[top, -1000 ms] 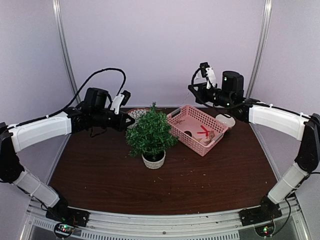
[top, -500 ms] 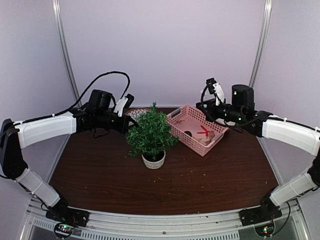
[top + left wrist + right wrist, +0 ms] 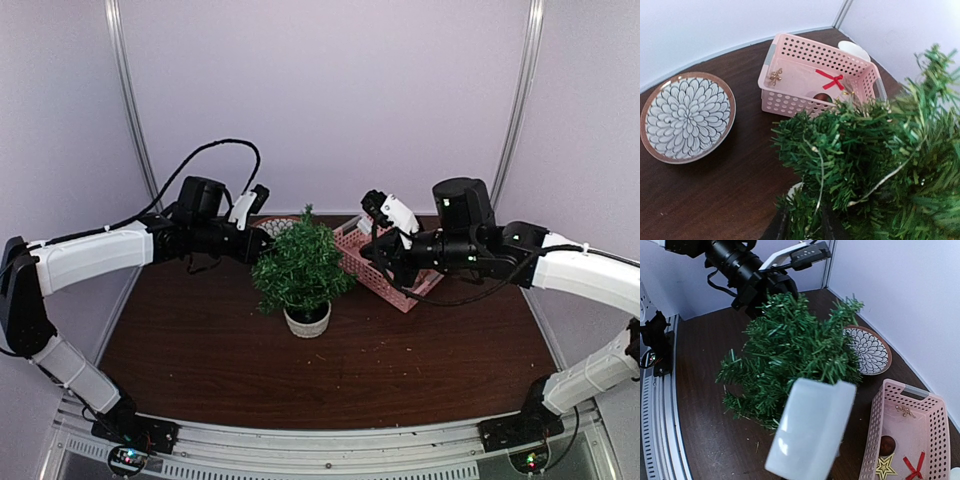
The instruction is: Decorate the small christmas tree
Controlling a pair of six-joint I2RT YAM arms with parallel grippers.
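- dark brown bench (image 3: 200, 345), carrying a few things
- small christmas tree (image 3: 302, 268) in its pot, about mid-bench
- pink basket (image 3: 790, 100) behind it
- flower-pattern plate (image 3: 687, 116) just beside the basket

You have a pink basket (image 3: 790, 102) on the dark worktop (image 3: 400, 360), holding a red bow (image 3: 829, 79) and a gold star (image 3: 884, 466); a flower-patterned plate (image 3: 687, 116) lies to its left.

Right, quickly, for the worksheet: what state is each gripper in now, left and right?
Left gripper: tips buried in the small christmas tree; slightly open.
Right gripper: closed, holding a white object.
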